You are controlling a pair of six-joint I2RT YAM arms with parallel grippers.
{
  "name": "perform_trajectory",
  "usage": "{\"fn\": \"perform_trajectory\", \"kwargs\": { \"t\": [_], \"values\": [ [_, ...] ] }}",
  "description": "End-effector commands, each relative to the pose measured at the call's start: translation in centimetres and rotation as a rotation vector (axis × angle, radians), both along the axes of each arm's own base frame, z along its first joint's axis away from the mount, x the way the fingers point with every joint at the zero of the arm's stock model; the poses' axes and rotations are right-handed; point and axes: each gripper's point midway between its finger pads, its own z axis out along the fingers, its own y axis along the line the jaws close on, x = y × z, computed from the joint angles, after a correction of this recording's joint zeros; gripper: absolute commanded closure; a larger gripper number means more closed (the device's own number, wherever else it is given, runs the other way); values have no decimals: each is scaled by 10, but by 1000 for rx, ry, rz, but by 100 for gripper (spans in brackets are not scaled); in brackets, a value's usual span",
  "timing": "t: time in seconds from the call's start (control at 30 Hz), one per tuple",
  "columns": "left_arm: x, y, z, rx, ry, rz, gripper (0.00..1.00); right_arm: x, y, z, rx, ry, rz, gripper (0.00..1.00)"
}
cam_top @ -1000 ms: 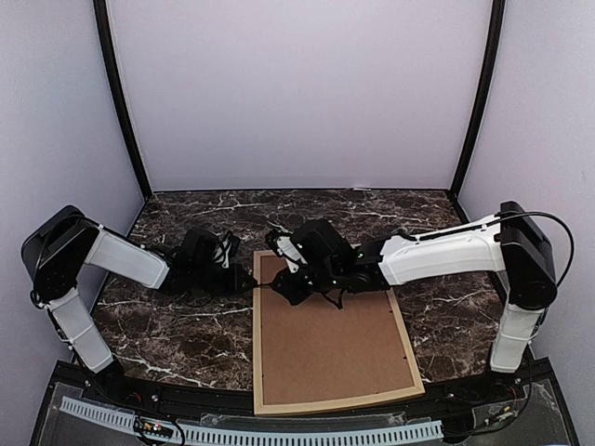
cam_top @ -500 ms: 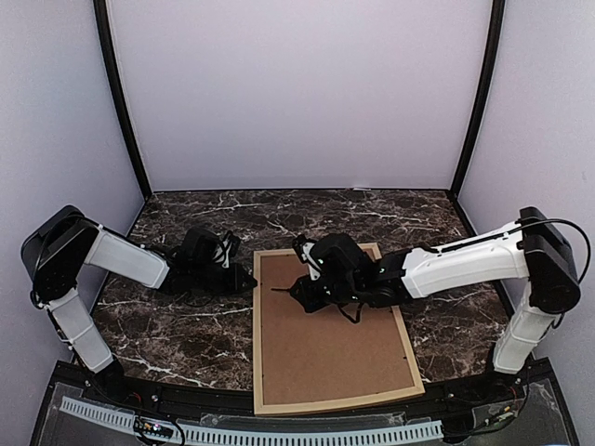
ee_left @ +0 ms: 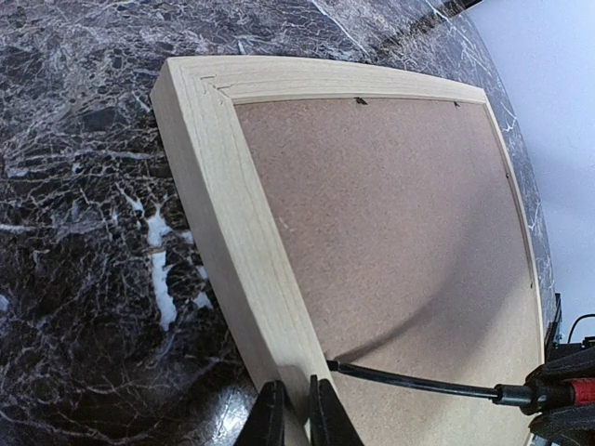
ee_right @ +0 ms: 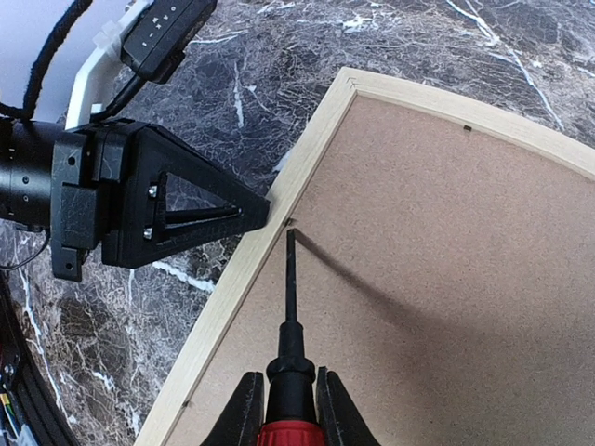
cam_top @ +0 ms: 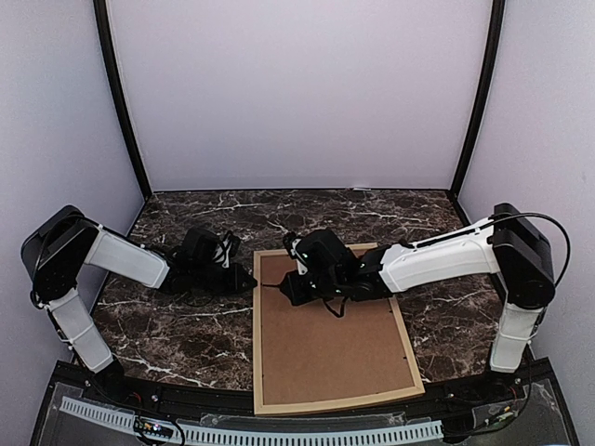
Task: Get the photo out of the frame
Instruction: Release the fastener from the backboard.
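Note:
The light wood frame (cam_top: 257,358) lies face down in the middle of the table, with its brown backing board (cam_top: 330,344) up. The photo is hidden under the board. My left gripper (cam_top: 251,279) is shut on the frame's left moulding (ee_left: 223,223), its fingertips against the wood. My right gripper (ee_right: 288,400) is shut on a red-handled screwdriver (ee_right: 291,307). The black shaft's tip rests beside a small tab (ee_right: 289,222) at the inner left edge of the frame (ee_right: 242,269), close to the left gripper (ee_right: 251,216). The shaft also shows in the left wrist view (ee_left: 418,383).
The dark marble table (cam_top: 167,334) lies around the frame. The frame's near edge (cam_top: 335,406) reaches the table's front edge. Black posts (cam_top: 121,102) and pale walls close in the back and sides. More small tabs sit along the board's edges (ee_left: 359,100).
My right gripper drew the screwdriver away to the right half a second ago and has come back to the frame's left inner edge. The left gripper has not moved.

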Motion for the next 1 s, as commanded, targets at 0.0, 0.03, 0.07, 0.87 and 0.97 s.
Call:
{"fn": "perform_trajectory", "kwargs": {
  "t": [0.0,0.03,0.07,0.87,0.97],
  "values": [
    [-28,14,-36,96,137,-14,88,10,8,3,31,-1,-15,100],
    [-28,13,-36,95,136,-14,88,11,8,3,30,0,-17,100],
    [-28,13,-36,95,136,-14,88,11,8,2,30,1,-17,100],
    [-29,13,-40,93,149,-14,88,7,14,7,78,26,8,100],
    [-29,13,-40,93,148,-15,88,7,15,8,77,25,11,100]
  ]
}}
